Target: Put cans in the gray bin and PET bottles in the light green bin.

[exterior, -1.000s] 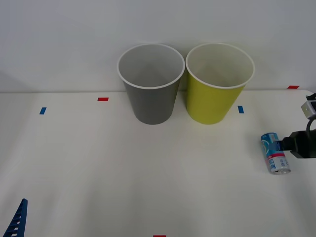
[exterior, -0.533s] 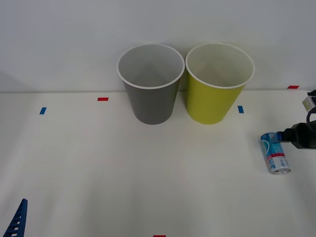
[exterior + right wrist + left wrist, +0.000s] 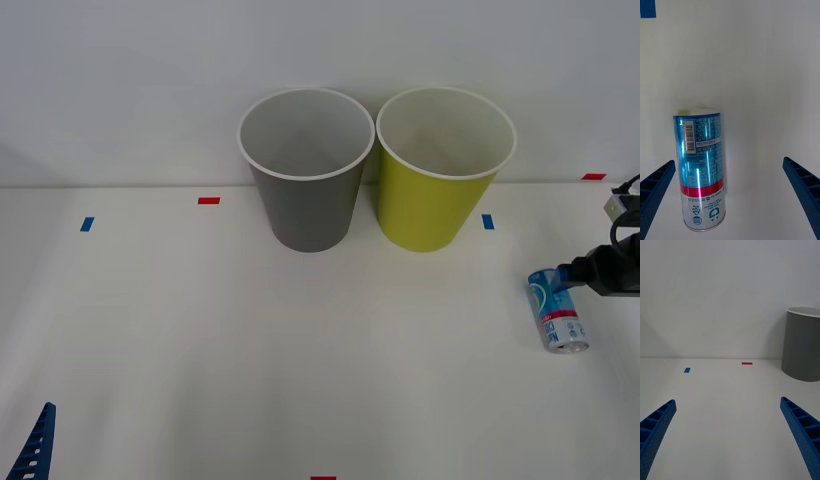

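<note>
The can [image 3: 557, 311] lies on its side near the right edge of the bench [image 3: 200, 350], well apart from both bins. In the right wrist view the can [image 3: 700, 172] sits between the spread fingers of the right gripper [image 3: 730, 198], but off centre: it lies just beside one finger [image 3: 657, 187], whether touching or not I cannot tell, and clear of the other [image 3: 803, 191]. Its barcode end points away from the camera, the red band and a silver end toward it. In the front view the right gripper [image 3: 575, 272] shows as dark hardware at the bench's right edge, right by the can's far end.

The gray bin [image 3: 305, 170] and green bin [image 3: 440, 170] stand upright side by side at the back edge (rims almost touching).

The left gripper [image 3: 730, 435] waits at the near left corner, fingers wide apart, holding nothing.
</note>
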Tool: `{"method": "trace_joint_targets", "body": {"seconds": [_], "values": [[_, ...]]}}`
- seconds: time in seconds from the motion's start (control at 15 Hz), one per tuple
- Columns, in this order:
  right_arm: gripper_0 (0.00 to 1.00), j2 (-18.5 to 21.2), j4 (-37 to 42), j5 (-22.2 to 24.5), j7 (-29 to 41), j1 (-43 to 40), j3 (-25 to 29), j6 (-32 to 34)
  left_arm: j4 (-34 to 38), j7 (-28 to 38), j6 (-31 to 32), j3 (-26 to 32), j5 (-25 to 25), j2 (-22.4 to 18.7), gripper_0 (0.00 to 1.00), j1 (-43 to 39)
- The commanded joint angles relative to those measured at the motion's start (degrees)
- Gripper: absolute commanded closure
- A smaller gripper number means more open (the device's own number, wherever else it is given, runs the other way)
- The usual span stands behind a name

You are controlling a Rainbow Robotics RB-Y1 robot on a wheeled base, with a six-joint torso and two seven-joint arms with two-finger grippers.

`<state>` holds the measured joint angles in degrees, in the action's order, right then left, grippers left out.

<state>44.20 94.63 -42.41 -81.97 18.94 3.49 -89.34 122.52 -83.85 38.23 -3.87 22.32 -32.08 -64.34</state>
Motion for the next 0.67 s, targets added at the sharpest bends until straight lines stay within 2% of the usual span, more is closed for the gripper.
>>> {"method": "trace_joint_targets", "body": {"seconds": [0.07,0.2,0.67], "values": [[0.00,-0.16,-0.24,-0.57,2.52,1.18,-3.05,0.05,0.00,0.00,0.00,0.00,0.00,0.00,0.05,0.00],[0.00,-0.16,-0.24,-0.74,5.86,2.15,-5.51,0.05,0.00,0.00,0.00,0.00,0.00,0.00,0.05,0.00],[0.00,0.10,-4.02,-0.83,4.81,4.26,-6.91,0.05,0.00,0.00,0.00,0.00,0.00,0.00,0.05,0.00]]}}
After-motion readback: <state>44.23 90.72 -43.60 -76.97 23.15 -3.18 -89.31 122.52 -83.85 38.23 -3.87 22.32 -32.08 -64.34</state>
